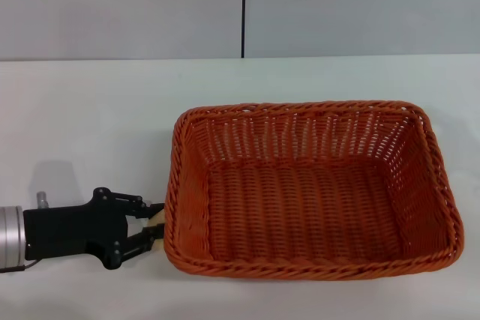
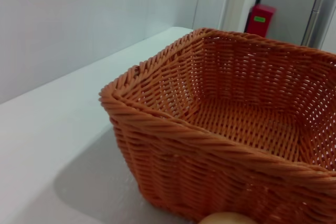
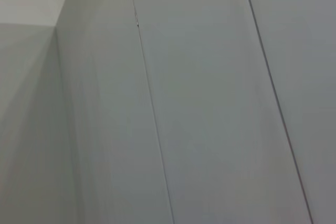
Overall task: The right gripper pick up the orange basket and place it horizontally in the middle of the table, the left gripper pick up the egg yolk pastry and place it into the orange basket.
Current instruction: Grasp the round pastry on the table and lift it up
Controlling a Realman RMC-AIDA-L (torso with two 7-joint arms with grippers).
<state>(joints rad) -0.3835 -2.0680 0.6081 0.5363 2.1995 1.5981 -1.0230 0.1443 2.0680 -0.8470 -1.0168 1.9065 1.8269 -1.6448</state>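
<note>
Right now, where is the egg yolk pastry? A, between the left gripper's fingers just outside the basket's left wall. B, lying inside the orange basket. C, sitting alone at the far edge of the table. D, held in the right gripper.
A: the left gripper is closing on the egg yolk pastry beside the outer left wall of the orange basket, whose inside holds nothing.

Even, bright light; soft shadows on the table (image 1: 90,110); head view slightly blurry

white table (image 1: 90,110), orange basket (image 1: 311,192) on it, long side horiz.
</note>
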